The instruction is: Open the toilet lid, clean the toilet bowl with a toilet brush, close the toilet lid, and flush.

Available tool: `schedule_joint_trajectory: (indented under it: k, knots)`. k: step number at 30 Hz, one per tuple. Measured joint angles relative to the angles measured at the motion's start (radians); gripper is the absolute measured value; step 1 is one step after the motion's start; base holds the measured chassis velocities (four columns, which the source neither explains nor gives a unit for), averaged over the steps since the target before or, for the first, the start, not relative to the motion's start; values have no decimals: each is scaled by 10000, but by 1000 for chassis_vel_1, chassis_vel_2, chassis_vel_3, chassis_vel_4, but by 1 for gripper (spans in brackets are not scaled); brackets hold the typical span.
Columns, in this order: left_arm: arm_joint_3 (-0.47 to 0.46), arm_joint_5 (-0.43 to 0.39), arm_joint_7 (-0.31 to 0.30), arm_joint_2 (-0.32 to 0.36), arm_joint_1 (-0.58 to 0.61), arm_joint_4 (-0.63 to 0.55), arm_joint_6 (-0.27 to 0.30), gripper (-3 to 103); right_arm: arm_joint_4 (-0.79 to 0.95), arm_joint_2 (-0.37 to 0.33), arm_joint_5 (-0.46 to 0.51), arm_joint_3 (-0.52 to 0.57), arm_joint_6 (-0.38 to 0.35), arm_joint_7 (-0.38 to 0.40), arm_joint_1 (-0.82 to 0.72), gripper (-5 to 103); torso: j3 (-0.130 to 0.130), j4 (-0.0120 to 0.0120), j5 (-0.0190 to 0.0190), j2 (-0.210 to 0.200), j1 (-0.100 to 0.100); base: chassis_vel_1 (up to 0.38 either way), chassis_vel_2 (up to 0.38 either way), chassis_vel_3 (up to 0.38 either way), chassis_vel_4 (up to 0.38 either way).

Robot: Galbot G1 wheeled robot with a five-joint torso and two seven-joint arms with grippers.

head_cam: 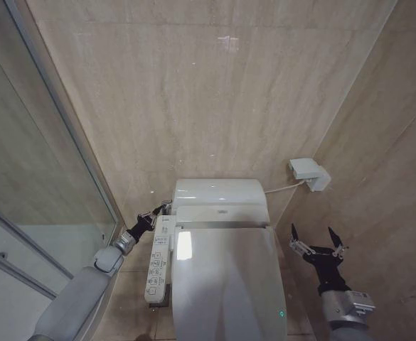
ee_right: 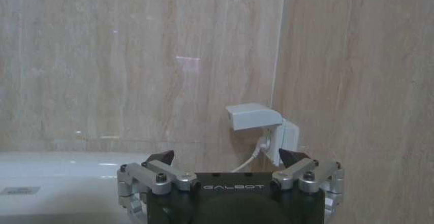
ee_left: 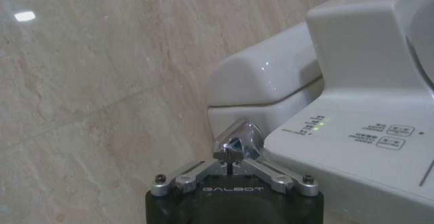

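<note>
The toilet lid lies shut, glossy white, and covers the toilet bowl, which is hidden under it. My left gripper reaches in at the left side of the cistern. In the left wrist view the left gripper is shut, its tips against a chrome flush lever on the side of the cistern. My right gripper hovers open to the right of the lid, with nothing between its fingers. The toilet brush is out of view.
A long white button panel with green lights runs along the toilet's left side. A glass shower partition stands close on the left. A white wall socket box with a cable sits at the right corner.
</note>
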Motion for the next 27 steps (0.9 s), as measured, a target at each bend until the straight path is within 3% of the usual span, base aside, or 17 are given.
schedule_joint_trajectory:
  k: [17,19,20,21,22,23,24,25,26,27]
  knots:
    - [0,0,0,0,1,-1,3,0,1,0,0,0,0,0,0,100,0,0,0,-1,0,0,0,0,0]
    - [-97,-108,-148,35,63,-133,254,0,1,1,1,-1,0,-1,2,100,1,-6,-5,-1,0,0,0,0,0]
    - [-668,-296,-419,238,365,-660,720,0,3,3,-1,4,3,7,-1,100,6,-17,-23,-5,5,0,0,0,0]
    - [-1456,-411,-601,392,855,-1566,905,0,1,0,0,1,1,2,1,100,6,-8,-8,-5,11,0,0,0,0]
    - [-1456,-411,-601,392,855,-1566,905,0,1,0,0,1,1,2,1,100,6,-8,-8,-5,11,0,0,0,0]
    - [-1913,-453,-681,442,1461,-2284,960,0,1,2,0,-1,0,0,2,100,-4,-13,32,0,3,-40,61,7,-37]
    - [-2136,-460,-712,437,2009,-2685,1051,0,1,-1,0,1,1,5,0,100,-2,6,10,1,-1,-26,61,7,-44]
    - [-2274,-460,-716,416,2428,-2989,1111,0,2,-2,0,0,0,0,-2,100,8,13,-38,-5,6,0,0,0,0]
    - [-2274,-460,-716,416,2428,-2989,1111,0,2,-2,0,0,0,0,-2,100,8,13,-38,-5,6,0,0,0,0]
    - [-2411,-460,-723,411,2681,-3231,1133,0,3,0,0,0,1,-1,1,100,5,-3,-31,-5,7,0,0,0,0]
